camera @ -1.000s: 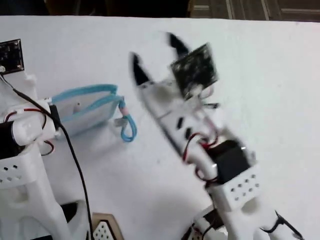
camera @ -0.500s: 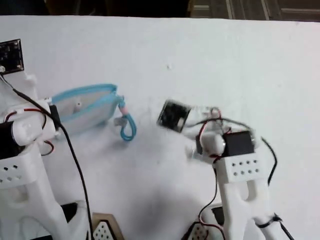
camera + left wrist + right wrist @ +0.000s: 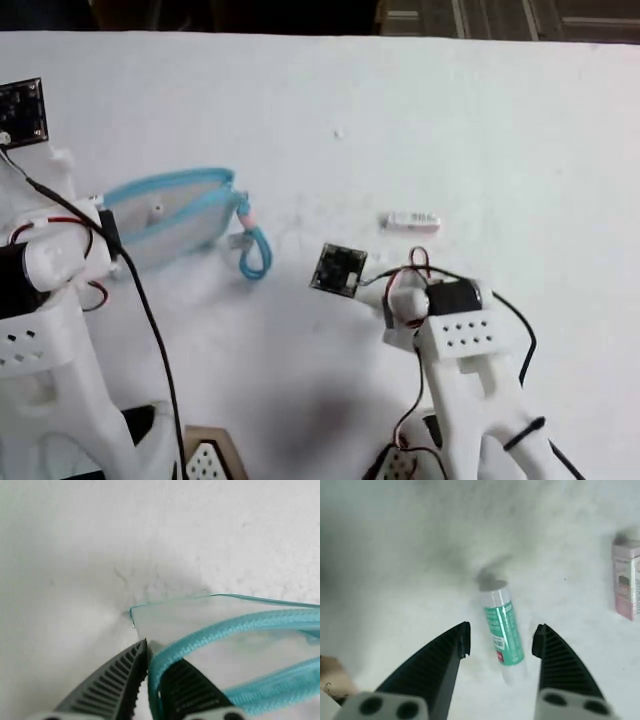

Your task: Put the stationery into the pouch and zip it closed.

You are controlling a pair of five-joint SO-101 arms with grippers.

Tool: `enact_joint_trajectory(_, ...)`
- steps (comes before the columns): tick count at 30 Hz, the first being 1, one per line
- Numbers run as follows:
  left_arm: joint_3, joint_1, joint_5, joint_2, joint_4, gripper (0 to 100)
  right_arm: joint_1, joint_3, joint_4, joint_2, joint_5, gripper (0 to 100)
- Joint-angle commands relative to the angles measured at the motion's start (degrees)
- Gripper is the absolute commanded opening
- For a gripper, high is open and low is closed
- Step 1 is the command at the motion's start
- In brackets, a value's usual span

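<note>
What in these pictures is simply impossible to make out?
Left wrist view: the clear pouch with turquoise zip runs off the edge, so its contents and zip slider are cut off.
High view: the white left arm covers one end of that pouch; a pale speck on it is too small to identify.
Right wrist view: the small pink-and-white box is cut by the edge; print on the green-labelled tube between the right fingers is blurred.
</note>
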Motion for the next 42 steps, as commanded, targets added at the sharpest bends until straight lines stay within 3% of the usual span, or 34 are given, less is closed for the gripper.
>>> enact_joint_trajectory(1, -0.3, 0.4, -0.4, -1.2, -1.5, 2, 0.7, -0.4, -2.0, 4.8, 0.5, 19.9)
enact_joint_trajectory(6, -0.3, 0.4, -0.4, -1.2, -1.5, 2, 1.7, -1.6, -7.7, 14.3, 0.5, 19.9)
enact_joint_trajectory(23, -0.3, 0.4, -0.4, -1.2, -1.6, 2, 4.6, -16.6, -7.9, 39.7, 0.5, 18.7)
enact_joint_trajectory(29, -0.3, 0.4, -0.4, -1.2, -1.6, 2, 4.6, -17.9, -8.5, 40.3, 0.4, 1.1)
enact_joint_trajectory(37, -0.3, 0.4, -0.4, -1.2, -1.6, 2, 5.9, -22.9, -7.0, 39.1, -0.4, 1.8)
enact_joint_trajectory(42, -0.3, 0.4, -0.4, -1.2, -1.6, 2, 6.0, -27.7, 0.1, 28.0, -11.7, 1.8)
